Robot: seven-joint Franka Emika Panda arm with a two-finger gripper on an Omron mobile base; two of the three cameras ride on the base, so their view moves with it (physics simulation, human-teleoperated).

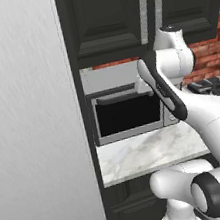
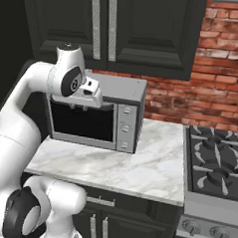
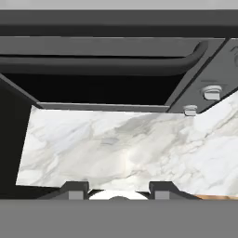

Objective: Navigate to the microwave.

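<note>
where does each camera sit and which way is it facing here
Left base view: behind the arm's left, facing the microwave on the counter; arm at lower right.
Right base view: behind its right, facing the same microwave and counter, plus stove; arm at lower left.
Hand view: on the hand, facing the microwave's door and counter; gripper at the bottom.

The white arm (image 2: 21,115) is folded high, its fingers (image 3: 74,189) spread apart, holding nothing.
</note>
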